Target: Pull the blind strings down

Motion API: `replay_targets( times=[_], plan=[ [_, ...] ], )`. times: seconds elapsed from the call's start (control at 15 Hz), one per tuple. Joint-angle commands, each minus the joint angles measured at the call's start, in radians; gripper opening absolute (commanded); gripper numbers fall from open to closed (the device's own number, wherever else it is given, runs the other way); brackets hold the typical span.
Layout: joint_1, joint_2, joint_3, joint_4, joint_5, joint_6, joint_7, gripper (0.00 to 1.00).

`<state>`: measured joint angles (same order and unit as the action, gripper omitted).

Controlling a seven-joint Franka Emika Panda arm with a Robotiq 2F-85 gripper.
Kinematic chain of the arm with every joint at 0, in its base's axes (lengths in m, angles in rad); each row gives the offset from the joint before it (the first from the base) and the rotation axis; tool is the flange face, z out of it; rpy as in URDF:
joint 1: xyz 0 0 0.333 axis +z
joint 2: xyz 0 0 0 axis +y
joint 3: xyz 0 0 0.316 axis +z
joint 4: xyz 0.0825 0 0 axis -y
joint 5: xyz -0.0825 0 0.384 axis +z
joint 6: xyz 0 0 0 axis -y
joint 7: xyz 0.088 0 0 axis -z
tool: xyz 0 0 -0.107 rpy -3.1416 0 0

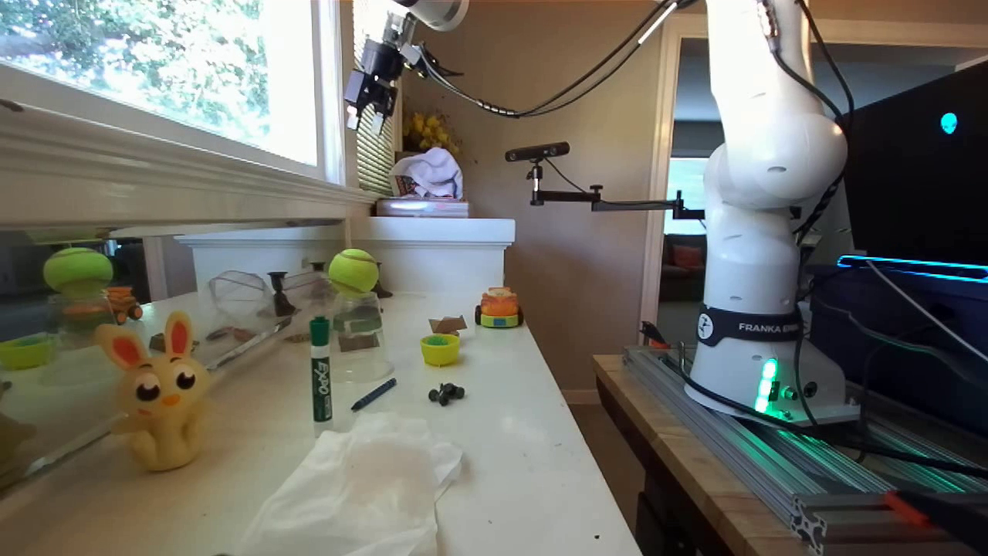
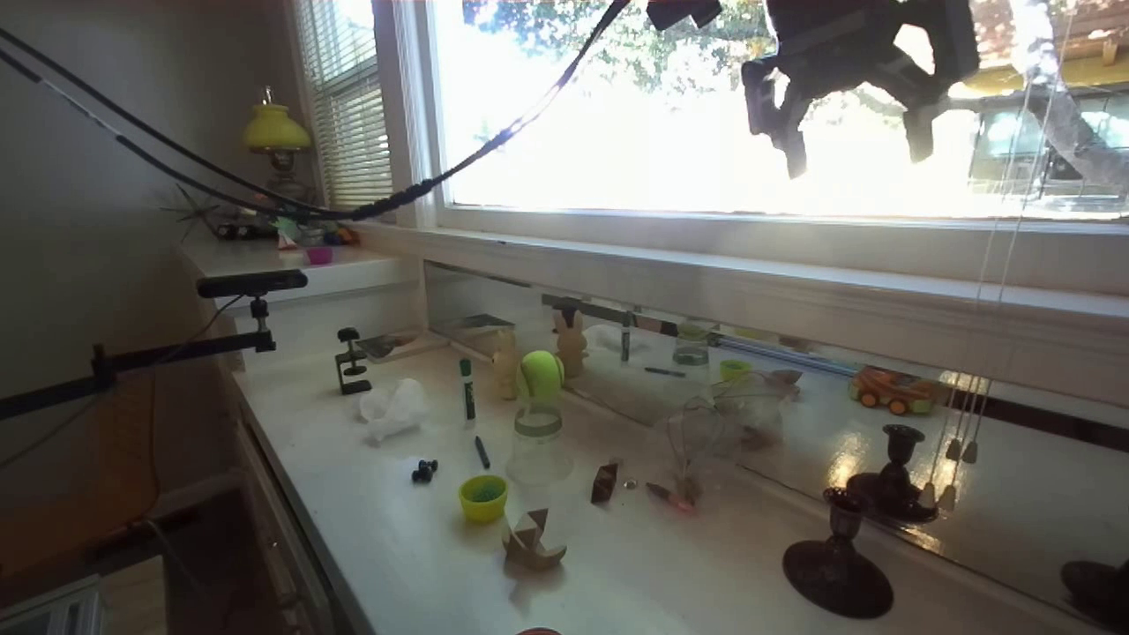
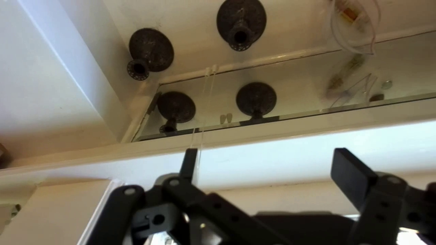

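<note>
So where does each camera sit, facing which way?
An exterior view: low over the counter, looking along it; robot arm, end effector show.
An exterior view: above the counter, facing the window; cables and end effector show.
On the wrist: facing down past open fingers toward candle holders, blind strings.
Both exterior views share the tennis ball.

White arm [image 1: 772, 170] upright above its base [image 1: 732, 367]; wrist [image 1: 399, 31] high; black gripper [image 2: 858, 162] tilted, pointing down; jaws wide apart.

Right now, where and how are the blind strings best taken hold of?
Probably just above the end weights, from the room side: the mirror lies behind, and both blind strings hang close together, so one pinch could catch them.
</note>
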<state>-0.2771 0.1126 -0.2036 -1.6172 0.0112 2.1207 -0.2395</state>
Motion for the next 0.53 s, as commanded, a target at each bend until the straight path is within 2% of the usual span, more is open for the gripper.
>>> replay_targets(
  times=[0.0, 0.07, 0.47],
  plan=[
    [0.028, -0.052, 0.003, -0.021, -0.055, -0.076, 0.016, 1.0],
    [0.018, -0.012, -0.001, 0.005, -0.012, -0.049, -0.003, 1.0],
    [0.026, -0.022, -0.001, 0.003, -0.028, -0.06, -0.001, 1.0]
  ],
)
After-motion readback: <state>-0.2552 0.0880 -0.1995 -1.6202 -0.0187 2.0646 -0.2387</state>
